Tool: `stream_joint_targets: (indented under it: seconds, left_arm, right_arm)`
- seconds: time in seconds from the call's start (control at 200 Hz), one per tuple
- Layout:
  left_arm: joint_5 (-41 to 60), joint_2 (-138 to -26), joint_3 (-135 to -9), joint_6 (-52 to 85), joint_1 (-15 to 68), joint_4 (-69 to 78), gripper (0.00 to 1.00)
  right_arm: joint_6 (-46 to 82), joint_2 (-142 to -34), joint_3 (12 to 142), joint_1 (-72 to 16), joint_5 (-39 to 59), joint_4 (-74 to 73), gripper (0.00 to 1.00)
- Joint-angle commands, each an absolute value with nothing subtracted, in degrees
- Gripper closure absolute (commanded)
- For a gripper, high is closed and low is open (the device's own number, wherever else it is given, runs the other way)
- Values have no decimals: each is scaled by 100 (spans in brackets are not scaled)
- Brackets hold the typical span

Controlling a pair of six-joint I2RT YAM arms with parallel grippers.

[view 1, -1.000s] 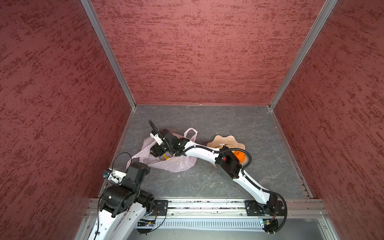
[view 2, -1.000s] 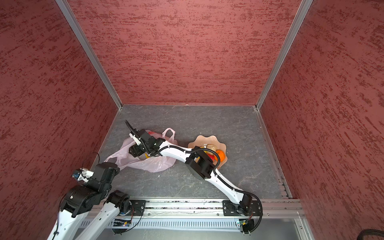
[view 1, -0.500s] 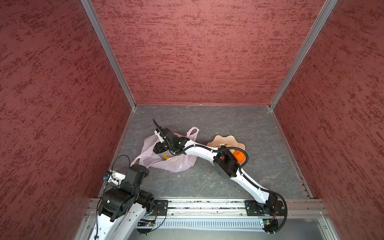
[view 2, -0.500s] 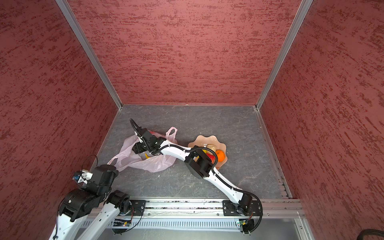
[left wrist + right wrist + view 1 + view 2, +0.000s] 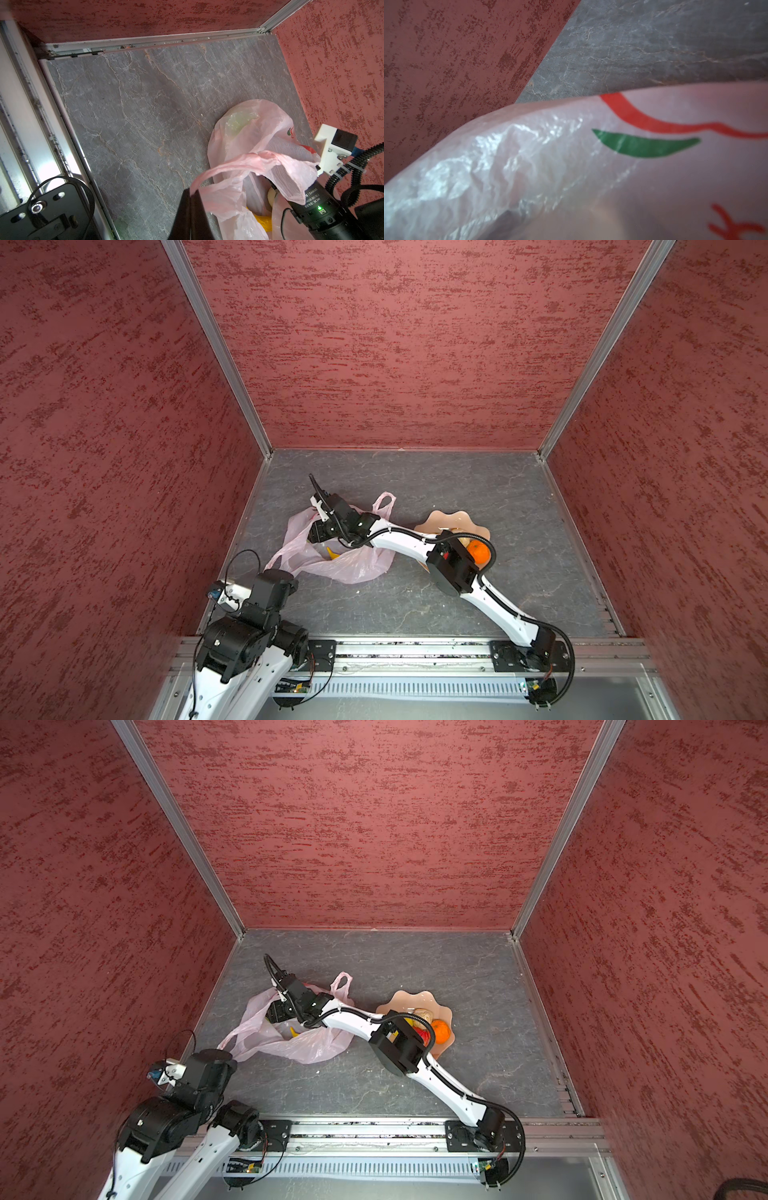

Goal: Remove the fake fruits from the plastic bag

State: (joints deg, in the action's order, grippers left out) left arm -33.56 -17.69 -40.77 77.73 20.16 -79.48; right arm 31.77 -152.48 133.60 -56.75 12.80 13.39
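**Right arm in the bag, going for the next fruit; grip not visible**

The right gripper [image 5: 313, 533] is sitting inside the mouth of the plastic bag [image 5: 357, 568], angled down and in. I can't tell if its jaws are apart or clamped on anything. Film is covering them in both top views, and the right wrist view is showing crinkled bag wall with red and green print.

The left gripper [image 5: 192, 190] is clenched on one loop handle [image 5: 220, 172]. It's pulling the handle toward the near left corner and propping the mouth open.

Where the fruits are:
- The banana [image 5: 332, 553] is lying in the bag just beside the right gripper.
- A pale round piece [image 5: 272, 196] is peeking out next to the right wrist.
- Something green [image 5: 239, 122] is showing through the film at the closed end.
- The orange ball [image 5: 440, 1031], red ball [image 5: 420, 1036] and beige lump [image 5: 424, 1014] are already sitting in the dish [image 5: 409, 996]. The dish is right of the bag and partly under the right elbow.

My read is that we're mid-task, about half the fruits are out, and the current step is picking from the bag.

The next move calls for closing on fruit only, not film, with the banana looking like the easiest target. Then it's lifting back out through the mouth and swinging over to the dish, with the left side holding the handle taut. The main risk I'm seeing is pinching plastic and dragging the whole bag along.
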Motion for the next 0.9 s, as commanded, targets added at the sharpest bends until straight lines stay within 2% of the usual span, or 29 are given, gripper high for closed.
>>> stream_joint_targets:
  seconds: [0.0,0.311,0.897]
  left_arm:
    - [-3092,-1662,-3928,7733,2010,-7805,100]
    - [-2664,-1624,-3782,7722,2012,-7539,100]
    - [-2067,-1335,-3586,7793,2013,-7410,100]
  right_arm:
    - [3310,-15454,13635,-5635,1458,1171,33]
    - [3435,-15541,13690,-5633,1550,1016,29]
    - [3783,-15909,14056,-5623,1982,784,31]
